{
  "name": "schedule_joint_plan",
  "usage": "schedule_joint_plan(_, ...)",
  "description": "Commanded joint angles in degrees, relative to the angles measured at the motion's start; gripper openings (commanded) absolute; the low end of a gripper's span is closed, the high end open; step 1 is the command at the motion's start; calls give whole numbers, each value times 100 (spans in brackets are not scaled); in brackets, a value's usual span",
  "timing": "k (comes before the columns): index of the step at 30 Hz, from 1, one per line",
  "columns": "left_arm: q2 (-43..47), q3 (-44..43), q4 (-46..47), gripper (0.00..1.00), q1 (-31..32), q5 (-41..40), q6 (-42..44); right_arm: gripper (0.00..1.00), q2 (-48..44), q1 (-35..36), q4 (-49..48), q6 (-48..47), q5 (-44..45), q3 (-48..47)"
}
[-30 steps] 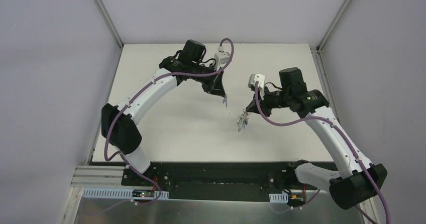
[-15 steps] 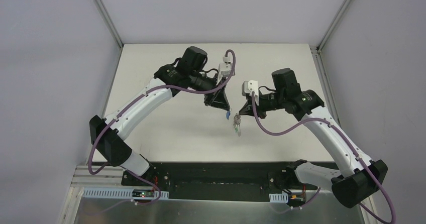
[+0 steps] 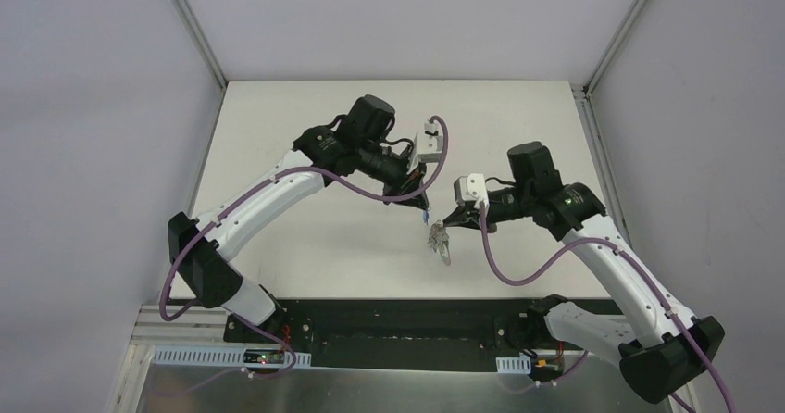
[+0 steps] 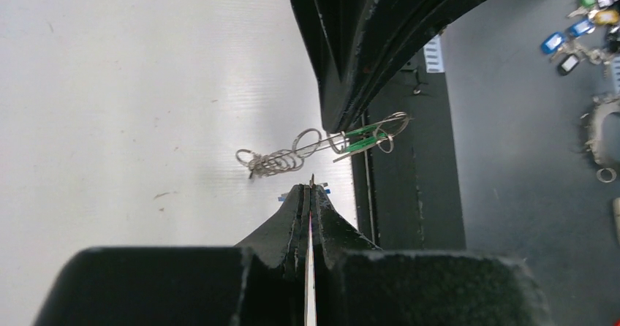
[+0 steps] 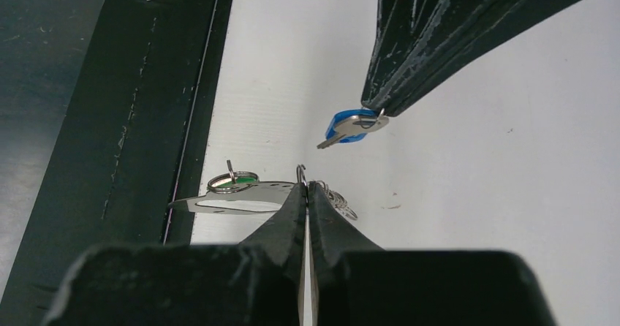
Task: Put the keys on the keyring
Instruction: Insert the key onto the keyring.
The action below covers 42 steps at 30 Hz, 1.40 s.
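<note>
My left gripper [image 3: 424, 209] is shut on the blue key [image 5: 349, 126], held by its head with the silver blade pointing out; its fingers [image 5: 439, 33] reach in from the upper right of the right wrist view. My right gripper [image 3: 447, 225] is shut on a small ring of the keyring [image 3: 439, 244], held above the table. The keyring's linked rings [image 4: 276, 162] hang to one side and its pale grey loop [image 5: 234, 200] lies edge-on. The green key [image 4: 363, 137] hangs with a ring on the keyring. The blue key is just above the keyring, a small gap apart.
The white table [image 3: 315, 237] lies below both grippers. The black base plate [image 3: 398, 325] runs along the near edge. Off the table, several other keys and tags [image 4: 577, 26] lie on the dark floor.
Both arms have closed in toward each other and toward the near edge. The left gripper brought the blue key right and down; the right gripper moved the keyring left, under the key.
</note>
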State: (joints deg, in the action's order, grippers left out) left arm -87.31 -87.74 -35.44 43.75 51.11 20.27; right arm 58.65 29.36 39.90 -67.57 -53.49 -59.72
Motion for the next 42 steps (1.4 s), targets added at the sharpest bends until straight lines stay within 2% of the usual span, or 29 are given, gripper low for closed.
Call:
schedule_joint_plan(1,99,-23,-202,0,228,-512,863,0,-108,33,-14,-487,-591,75)
schedule_joint_plan(13,142,88,-465,0,432,-272,1598,0,120,-8,-171,-196,-1181,106)
schedule_joint_plan(23,221,163,-408,0,528,-143,1594,0,287,-189,-623,421,-1674,183)
schedule_joint_plan(42,317,152,-463,0,556,114,1592,0,405,-357,-1085,938,-1705,277)
